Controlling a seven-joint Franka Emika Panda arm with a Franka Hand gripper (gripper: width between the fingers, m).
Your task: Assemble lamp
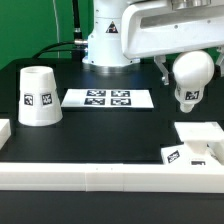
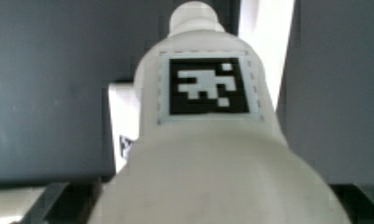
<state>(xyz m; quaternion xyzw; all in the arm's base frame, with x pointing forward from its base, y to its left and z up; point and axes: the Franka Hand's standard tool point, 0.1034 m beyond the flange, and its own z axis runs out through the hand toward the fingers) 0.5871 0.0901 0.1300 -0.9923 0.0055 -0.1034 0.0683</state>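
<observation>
My gripper (image 1: 190,68) is shut on the ball-shaped bulb (image 1: 188,88) and holds it in the air at the exterior view's right, neck and tag pointing down. The squat white base (image 1: 203,137) sits on the table below it, a tag on its near side. The bulb hangs above the base's middle, not touching it. The cup-like shade (image 1: 39,97) stands mouth down at the left, apart from the rest. In the wrist view the bulb (image 2: 210,120) fills the frame, and the dark fingers (image 2: 56,200) show at its sides.
The marker board (image 1: 107,98) lies flat in the middle, in front of the arm's white pedestal (image 1: 108,45). A long white rail (image 1: 100,176) runs along the front edge. A short white block (image 1: 4,130) lies at the far left.
</observation>
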